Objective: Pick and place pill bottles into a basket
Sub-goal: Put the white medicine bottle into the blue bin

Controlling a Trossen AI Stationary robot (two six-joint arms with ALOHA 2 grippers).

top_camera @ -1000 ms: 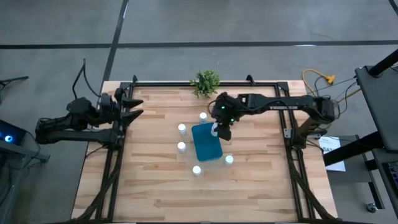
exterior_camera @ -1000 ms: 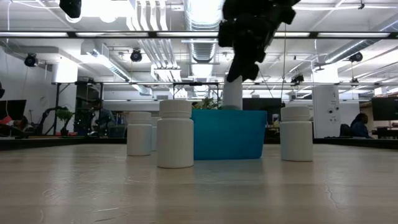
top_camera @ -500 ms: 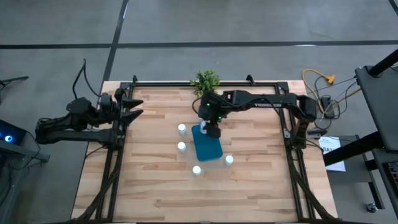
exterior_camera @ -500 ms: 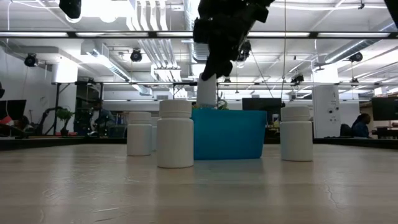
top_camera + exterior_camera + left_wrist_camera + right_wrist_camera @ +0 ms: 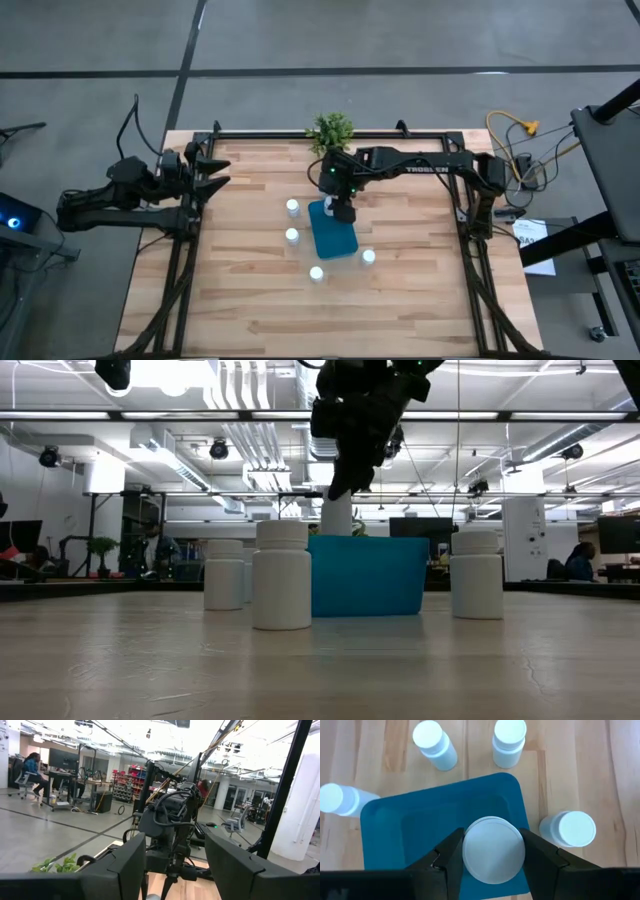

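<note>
Right tool (image 5: 338,488) grips a white bottle (image 5: 336,515) just above the blue basket (image 5: 367,576); five more bottles (image 5: 281,575) stand on the table (image 5: 320,665) beside it.

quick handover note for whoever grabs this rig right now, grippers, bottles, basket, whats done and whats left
Right gripper: shut on a pill bottle, held upright over the far end of the basket, not yet released.
Left gripper: open, empty, parked at the table's left edge.
Five loose bottles stand on the table around the basket: two on its left side, one at its near-left corner, one by its near-right corner, one beyond its far end.
The basket floor that shows in the right wrist view is bare.
Done: nothing placed in the basket that I can see.
Left: lower and release the held bottle, then collect the five loose ones.
</note>
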